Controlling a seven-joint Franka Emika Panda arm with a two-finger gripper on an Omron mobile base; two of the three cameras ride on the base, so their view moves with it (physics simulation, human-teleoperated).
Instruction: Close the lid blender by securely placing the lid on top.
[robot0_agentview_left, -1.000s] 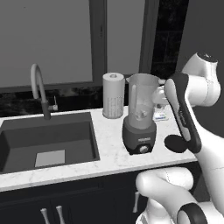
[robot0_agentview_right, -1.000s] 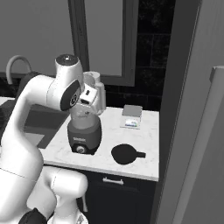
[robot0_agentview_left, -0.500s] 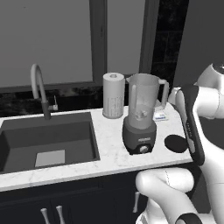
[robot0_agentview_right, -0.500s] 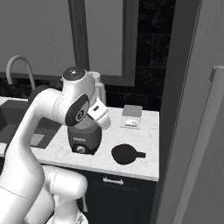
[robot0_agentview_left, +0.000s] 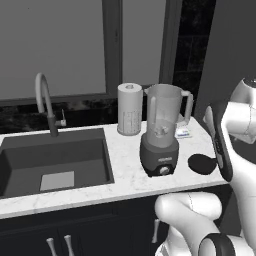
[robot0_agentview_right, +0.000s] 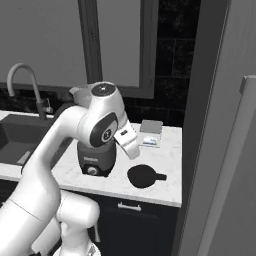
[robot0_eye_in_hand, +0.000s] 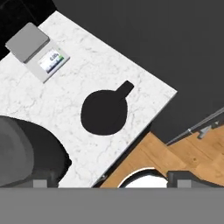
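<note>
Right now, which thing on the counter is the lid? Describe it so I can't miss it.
On the marble counter, look right of the blender and in front of the small scale. The lid lies flat there: a black disc with one stubby tab.

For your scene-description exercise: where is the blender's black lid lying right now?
The lid lies flat on the marble counter, right of the blender and near the counter's front edge; in the hand view it sits mid-frame, with the small kitchen scale beyond it.
</note>
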